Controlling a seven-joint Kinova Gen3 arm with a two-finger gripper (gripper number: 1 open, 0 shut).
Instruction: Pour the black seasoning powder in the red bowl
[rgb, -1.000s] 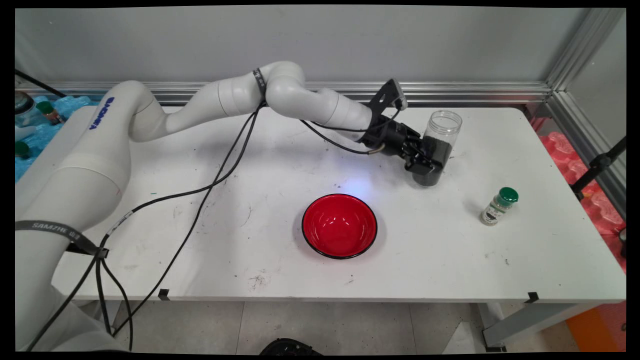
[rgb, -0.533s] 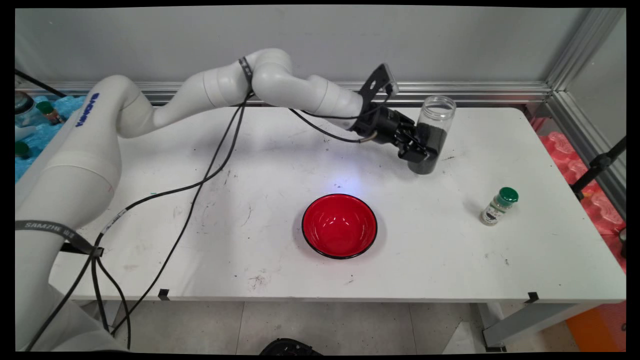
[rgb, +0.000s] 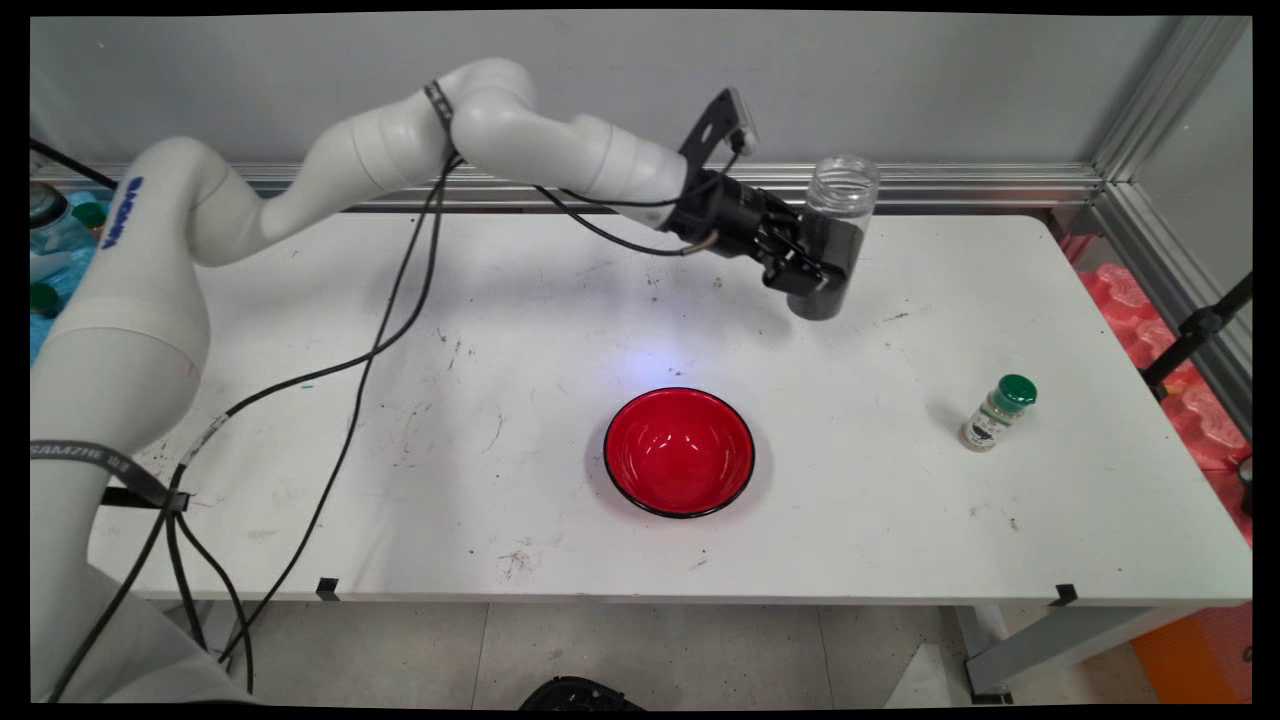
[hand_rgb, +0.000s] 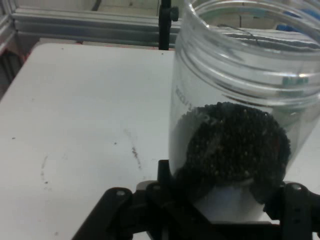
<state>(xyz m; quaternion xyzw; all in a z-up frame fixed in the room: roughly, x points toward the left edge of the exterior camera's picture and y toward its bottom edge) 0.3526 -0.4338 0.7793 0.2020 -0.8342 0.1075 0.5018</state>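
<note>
**Open jar of dark grains held above the worktop's far side**

You have the white worktop (rgb: 900, 520) as the largest thing in view, scuffed and marked, running back to a grey wall with an aluminium rail along its base. The white arm (rgb: 540, 150) reaches in from the left across the far half of it, with black cables (rgb: 380, 330) hanging down from it toward the near left edge.

At the arm's end, the jaws of the gripper (rgb: 815, 265) are clamped on a clear plastic jar (rgb: 835, 235), gripping it around its lower part. The jar has no lid, and its threaded mouth points upward and a little to the right. Dark granules fill its lower half; the upper half is see-through. In the main view its base shows clear of the worktop. In the hand view you see the jar (hand_rgb: 240, 125) close up between the black linkage, with the granules heaped against its wall.

A red bowl (rgb: 679, 452) with a black rim sits near the worktop's middle, well apart from the jar, on the near side of it.

Smallest, a spice bottle (rgb: 996, 412) with a green cap stands tilted toward the right end.
</note>
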